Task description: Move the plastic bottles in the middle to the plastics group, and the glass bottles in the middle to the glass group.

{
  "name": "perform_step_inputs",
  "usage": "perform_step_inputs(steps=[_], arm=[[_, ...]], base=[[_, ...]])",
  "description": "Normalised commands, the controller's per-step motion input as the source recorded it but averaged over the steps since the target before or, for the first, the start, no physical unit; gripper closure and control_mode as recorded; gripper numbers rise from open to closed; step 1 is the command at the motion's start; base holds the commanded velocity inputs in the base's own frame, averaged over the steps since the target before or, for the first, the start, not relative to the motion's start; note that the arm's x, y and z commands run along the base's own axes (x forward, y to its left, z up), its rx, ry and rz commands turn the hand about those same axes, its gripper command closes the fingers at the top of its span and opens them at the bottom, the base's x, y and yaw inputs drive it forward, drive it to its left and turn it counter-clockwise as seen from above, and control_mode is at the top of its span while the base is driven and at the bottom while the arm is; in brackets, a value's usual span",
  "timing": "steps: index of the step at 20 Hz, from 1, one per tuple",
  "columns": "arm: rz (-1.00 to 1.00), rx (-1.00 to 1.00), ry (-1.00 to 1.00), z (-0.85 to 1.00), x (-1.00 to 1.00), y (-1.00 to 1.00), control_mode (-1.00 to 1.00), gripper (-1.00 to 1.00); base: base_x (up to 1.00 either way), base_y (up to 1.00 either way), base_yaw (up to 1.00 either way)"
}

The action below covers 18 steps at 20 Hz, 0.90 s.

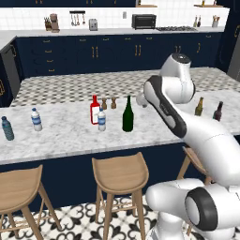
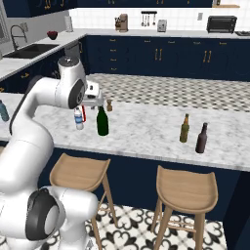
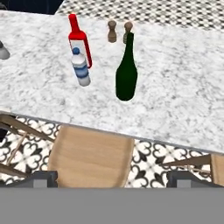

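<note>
Three bottles stand mid-counter: a tall dark green wine bottle (image 1: pixel 128 115) (image 3: pixel 126 74), a shorter red bottle (image 1: pixel 94 110) (image 3: pixel 78 39), and in front of it a small clear water bottle (image 1: pixel 101 119) (image 3: pixel 81 68) with a blue label. The plastics group stands far left: a clear bottle (image 1: pixel 36 119) and a teal bottle (image 1: pixel 6 128). The glass group stands at the right: an olive-amber bottle (image 1: pixel 199 107) (image 2: pixel 184 129) and a dark brown bottle (image 1: pixel 218 111) (image 2: pixel 201 138). My gripper (image 3: pixel 113 178) hangs open and empty above the counter's front edge, looking down at the middle bottles from a distance.
Two small brown shakers (image 1: pixel 113 103) (image 3: pixel 112 31) stand just behind the middle bottles. Wooden stools (image 1: pixel 120 173) (image 3: pixel 89 157) line the marble counter's (image 1: pixel 65 136) near side. My own arm blocks part of the counter between the middle bottles and the glass group in the left base view.
</note>
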Motion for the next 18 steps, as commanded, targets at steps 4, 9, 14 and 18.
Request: perform_step_inputs(steps=[4, 9, 14, 18], arm=[[-0.11, -0.2, 0.02, -0.01, 0.43, 0.79, -1.0, -1.0], [-0.03, -0.03, 0.0, -0.08, 0.28, -0.04, -1.0, -1.0], [0.0, 0.0, 0.0, -0.06, 0.41, -0.4, -1.0, -1.0], [0.0, 0.0, 0.0, -0.2, 0.57, -0.11, -1.0, -1.0]], base=[[0.0, 0.0, 0.0], [0.0, 0.0, 0.0], [0.0, 0.0, 0.0], [0.0, 0.0, 0.0]])
